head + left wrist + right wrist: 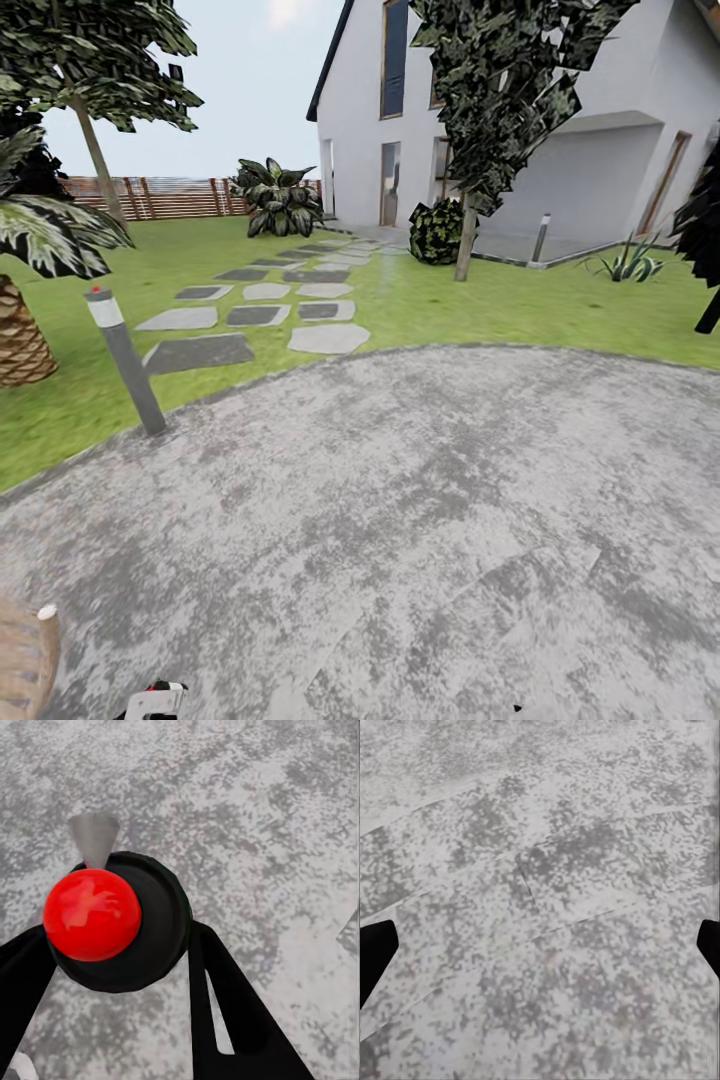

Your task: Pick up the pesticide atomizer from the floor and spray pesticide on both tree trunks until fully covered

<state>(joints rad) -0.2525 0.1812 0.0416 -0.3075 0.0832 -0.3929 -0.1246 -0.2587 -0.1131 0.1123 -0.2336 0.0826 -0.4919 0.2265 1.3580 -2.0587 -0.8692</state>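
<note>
The pesticide atomizer (91,913), with a round red cap on a black body and a grey nozzle cone, sits between the black fingers (225,997) of my left gripper (116,934), which is shut on it above grey paving. My right gripper (540,945) is open, its fingertips far apart over bare paving. In the head view one tree stands on the lawn ahead, with a straight trunk (465,235). A second tree rises at far left, and its trunk (97,155) leans. Both are several metres away.
Grey paving (420,520) spreads underfoot, with the lawn (500,300) beyond. A grey lamp post (125,360) stands at the paving's left edge, and a scaly palm stump (20,335) is further left. Stepping stones (265,315) lead to a white house (620,150). A brown slat fence (160,197) closes the back.
</note>
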